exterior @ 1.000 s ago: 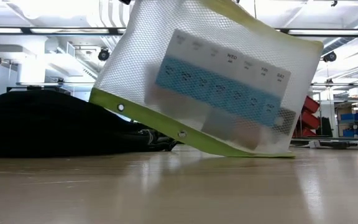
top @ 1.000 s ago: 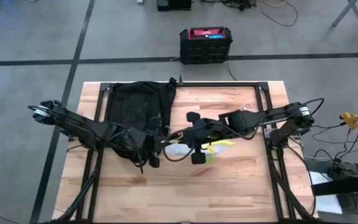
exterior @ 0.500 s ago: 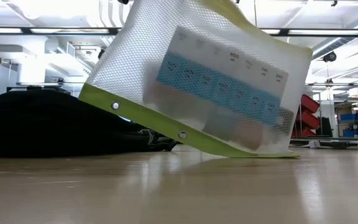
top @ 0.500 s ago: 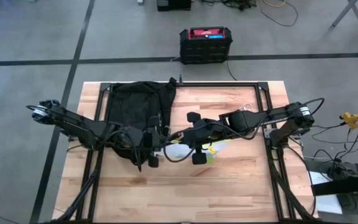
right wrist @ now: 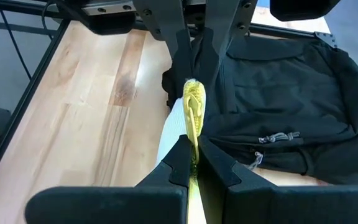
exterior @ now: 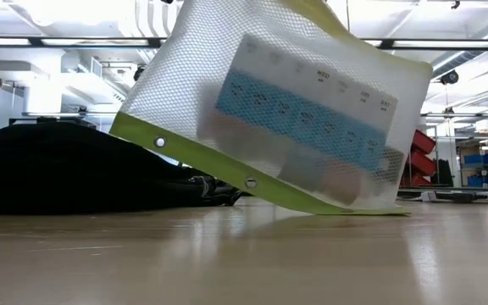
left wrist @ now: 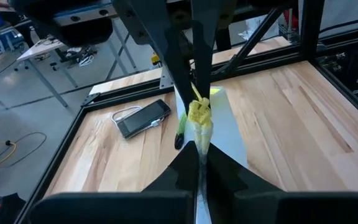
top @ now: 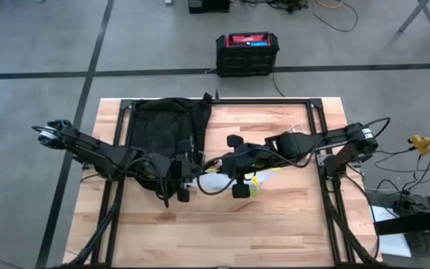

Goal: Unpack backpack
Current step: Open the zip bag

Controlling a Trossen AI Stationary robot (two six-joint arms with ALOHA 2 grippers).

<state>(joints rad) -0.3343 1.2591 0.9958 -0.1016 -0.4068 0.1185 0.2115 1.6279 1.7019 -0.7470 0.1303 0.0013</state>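
The black backpack (top: 166, 123) lies flat at the table's far left, also low at the left of the low view (exterior: 66, 169). A white mesh pouch (exterior: 269, 110) with lime-green trim holds a blue pill organiser (exterior: 307, 119). It hangs tilted near the table's middle. My left gripper (top: 198, 172) and my right gripper (top: 221, 169) face each other over it, both shut on its top edge. One lower corner (exterior: 379, 208) appears to rest on the table. My left gripper pinches the pouch's bunched lime-green top edge (left wrist: 200, 138) between its two fingers, coming level from the table's left. The pouch hangs tilted below. My right gripper pinches the same top edge (right wrist: 192, 132) between its two fingers, coming from the table's right, close to the left fingers (right wrist: 194, 59).
A black phone (left wrist: 143, 118) with a white cable lies on the table beyond the pouch. A black-and-red box (top: 247, 52) stands on the floor past the far edge. Bare wood (top: 222, 232) stretches along the near side.
The pouch has swayed slightly in the two grippers' hold, while its lower corner has stayed at the table.
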